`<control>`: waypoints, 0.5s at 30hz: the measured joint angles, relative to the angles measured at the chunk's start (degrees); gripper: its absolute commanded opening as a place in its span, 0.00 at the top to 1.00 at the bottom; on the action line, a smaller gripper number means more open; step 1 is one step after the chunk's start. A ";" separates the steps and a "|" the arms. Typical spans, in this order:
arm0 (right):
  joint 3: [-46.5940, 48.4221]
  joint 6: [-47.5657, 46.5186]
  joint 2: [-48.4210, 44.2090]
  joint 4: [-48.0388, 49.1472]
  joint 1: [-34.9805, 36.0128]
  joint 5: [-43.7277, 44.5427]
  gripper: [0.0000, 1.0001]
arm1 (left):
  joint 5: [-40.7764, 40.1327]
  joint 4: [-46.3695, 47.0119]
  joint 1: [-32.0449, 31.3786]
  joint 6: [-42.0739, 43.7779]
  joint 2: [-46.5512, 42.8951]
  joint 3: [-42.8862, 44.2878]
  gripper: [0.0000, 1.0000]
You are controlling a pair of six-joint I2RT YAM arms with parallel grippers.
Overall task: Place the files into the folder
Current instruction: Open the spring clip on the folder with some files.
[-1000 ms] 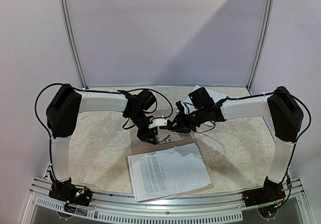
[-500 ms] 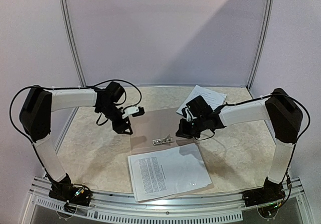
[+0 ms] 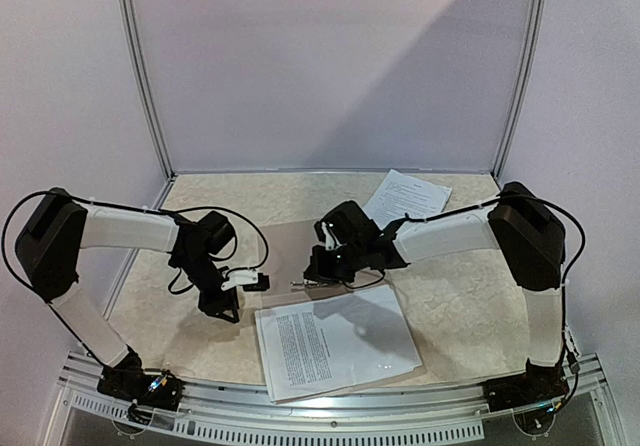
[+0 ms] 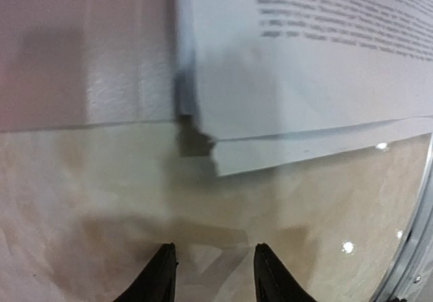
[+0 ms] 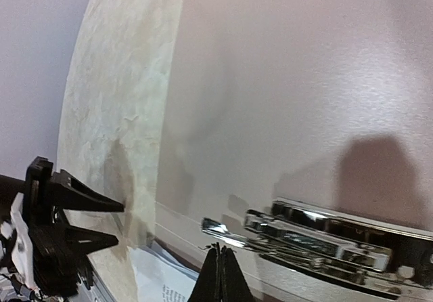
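1. Overhead, the count runs left to right: two arms, one open folder (image 3: 285, 246), one stack of files (image 3: 335, 341), one shiny metal clip (image 5: 325, 238), and one loose printed sheet (image 3: 405, 196).
2. At the folder's 9 o'clock, the left gripper (image 3: 256, 284) hangs over the bare table (image 3: 160, 316). Its jaws are partly apart and grip nothing, and its wrist camera shows both fingers (image 4: 162, 278) above marble only.
3. At 6 o'clock from the clip, the files lie on the folder's near half. The left wrist view shows at least two sheets with stepped edges, and their corner overhangs the folder's edge onto the table.
4. At the table's centre, the right gripper (image 3: 312, 274) is fully closed, its tips just beside the end of the clip's lever. Nothing shows between its fingers.
5. At 1 o'clock on the table, the loose sheet lies right at the folder's far right corner, beyond the right forearm.
6. The right forearm crosses above the folder's far right corner. Open marble lies at 10 o'clock and again at 4 o'clock. A metal rail (image 3: 330, 411) runs along the near edge at 6 o'clock, just beside the files' near corner.
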 measured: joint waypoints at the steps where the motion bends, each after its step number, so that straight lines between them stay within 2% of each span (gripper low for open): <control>1: 0.74 0.26 0.44 0.39 0.66 -0.02 1.00 | 0.57 -0.33 -0.92 0.70 -0.33 -0.42 0.59; 8: 6.73 0.94 4.31 -0.85 3.06 -0.02 1.00 | 4.31 -1.70 -5.90 4.76 -2.14 -2.86 0.59; 11: 8.39 -0.85 4.04 -5.88 3.04 2.10 0.96 | 4.33 -1.70 -8.74 4.96 -2.62 -3.37 0.59; 15: 8.98 -4.76 -0.22 -17.92 1.57 8.52 0.93 | 4.28 -1.14 -12.44 4.90 -2.56 -3.45 0.60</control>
